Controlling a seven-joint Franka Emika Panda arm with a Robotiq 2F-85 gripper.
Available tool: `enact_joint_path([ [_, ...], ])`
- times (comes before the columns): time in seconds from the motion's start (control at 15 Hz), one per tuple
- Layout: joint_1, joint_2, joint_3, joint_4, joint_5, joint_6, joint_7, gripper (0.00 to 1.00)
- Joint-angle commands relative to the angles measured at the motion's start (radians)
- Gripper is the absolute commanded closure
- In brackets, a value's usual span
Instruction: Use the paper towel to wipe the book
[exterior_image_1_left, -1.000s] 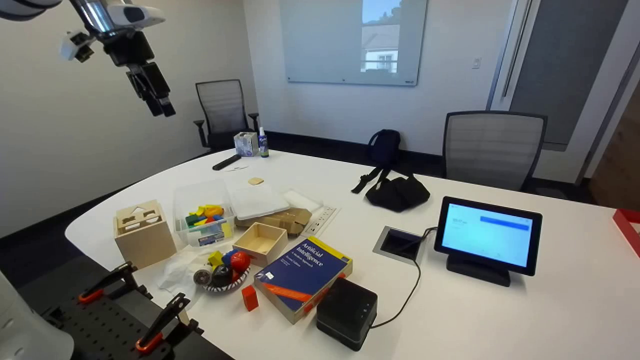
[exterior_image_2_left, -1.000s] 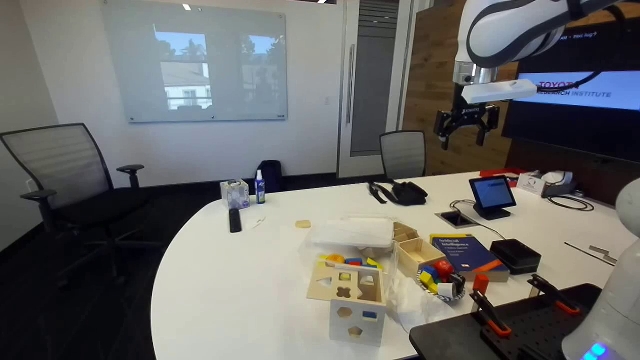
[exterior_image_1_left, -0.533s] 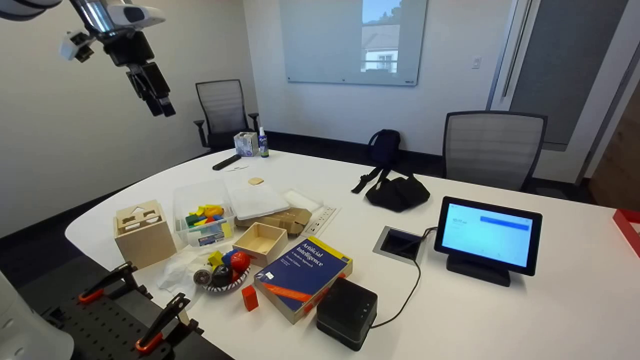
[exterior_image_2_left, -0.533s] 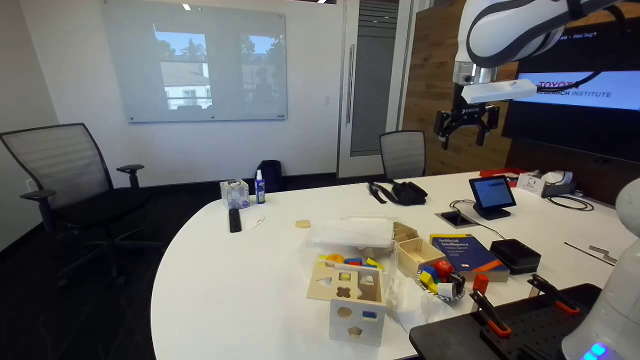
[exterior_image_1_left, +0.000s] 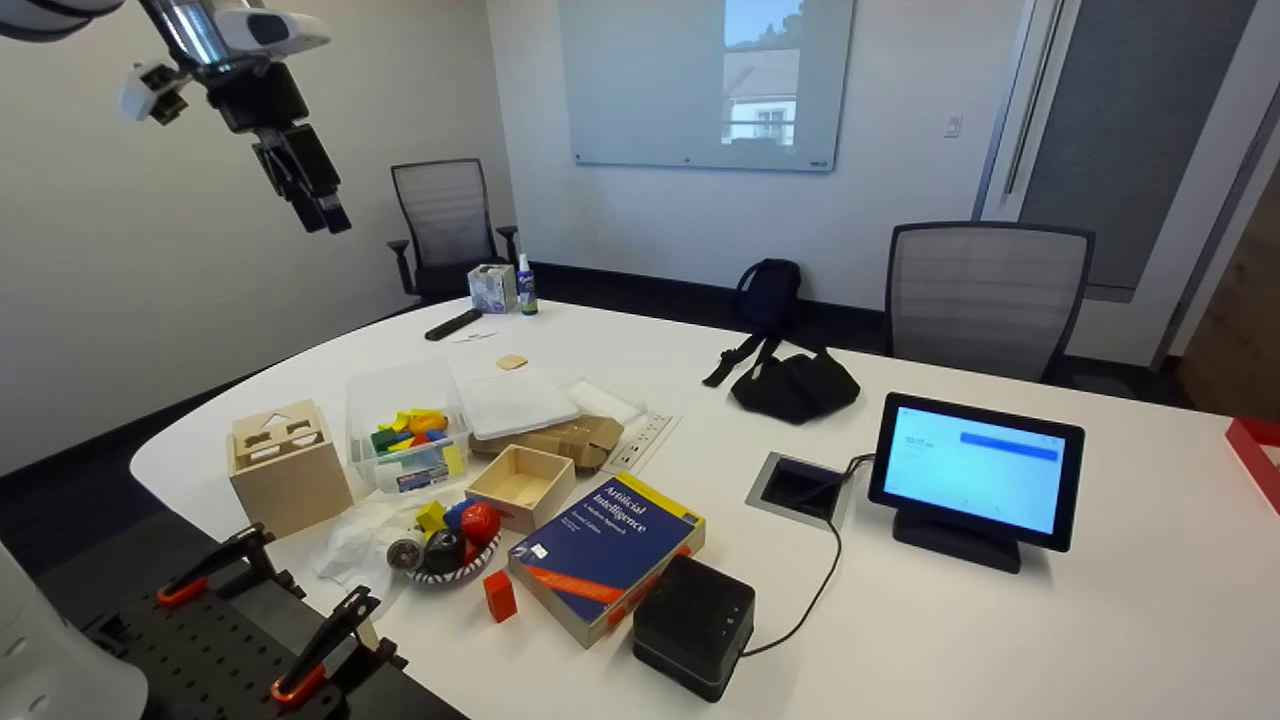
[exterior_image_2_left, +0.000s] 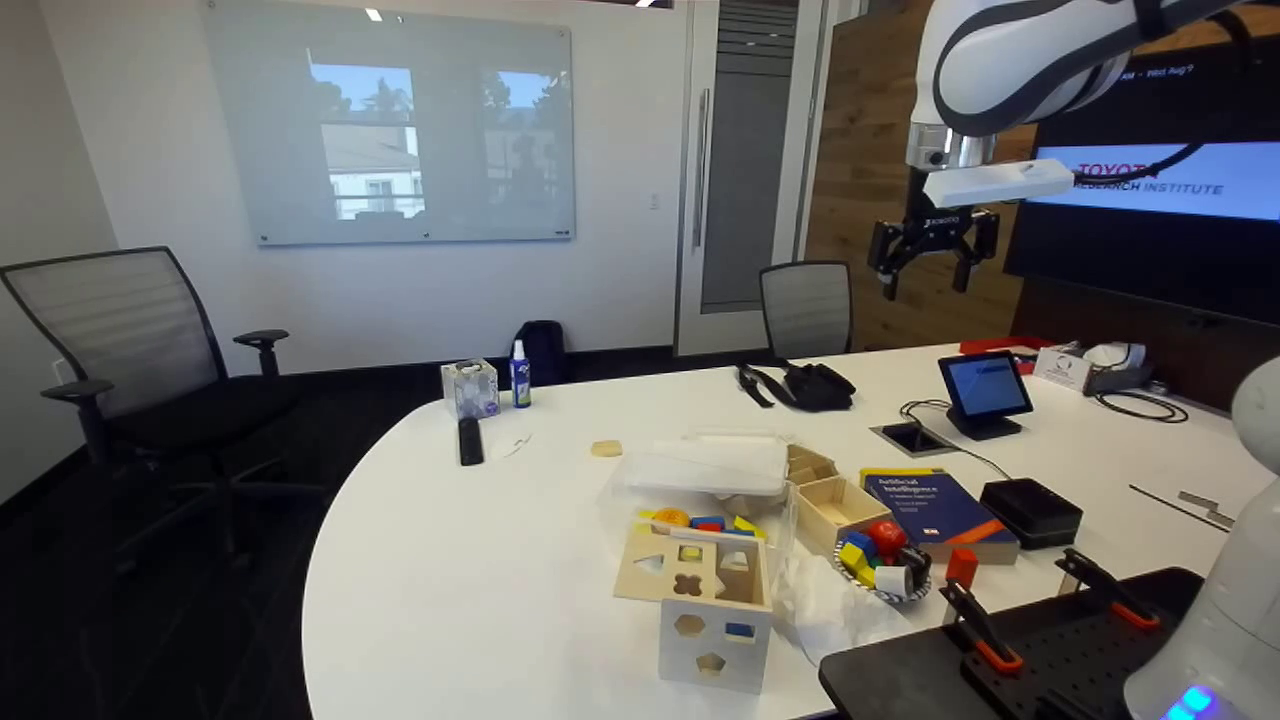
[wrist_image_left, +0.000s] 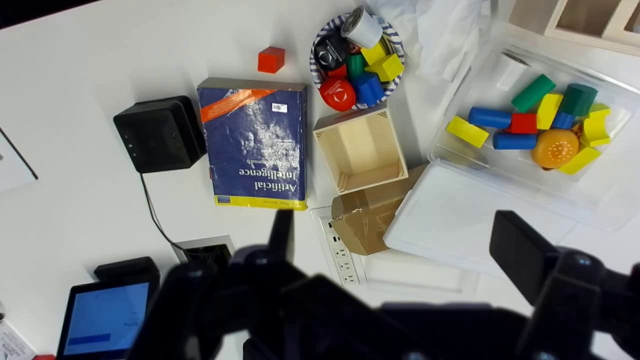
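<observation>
Black two-finger gripper (exterior_image_2_left: 925, 285) hangs high above the white table (exterior_image_1_left: 1000, 650), jaws spread wide, holding nothing. Thick dark-blue, orange-striped book (exterior_image_1_left: 607, 540) lies flat, cover up, near side of table in an exterior view. Small black box (exterior_image_1_left: 693, 625) sits just right of it, contact unclear. Red block (exterior_image_1_left: 500, 596) stands just left; blue-and-white striped bowl (exterior_image_1_left: 463, 574) of coloured pieces (exterior_image_1_left: 431, 517) further left, then a crumpled white sheet (exterior_image_1_left: 355, 545), material unclear.

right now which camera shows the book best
The wrist view: it looks almost straight down on the book, so its cover shows whole and largest, though upside down. Both exterior views show the book smaller and at a slant, but with the title right way up.
</observation>
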Motion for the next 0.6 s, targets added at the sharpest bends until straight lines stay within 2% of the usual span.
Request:
enact_joint_path([
  [0.0,0.016,0.003,-0.014,0.002,-0.01,-0.003,0.008,0.0],
  [0.27,0.034,0.052,-0.003,-0.012,-0.022,0.063,-0.014,0.0],
  [0.53,0.076,0.16,-0.004,-0.043,-0.011,0.186,-0.055,0.0],
])
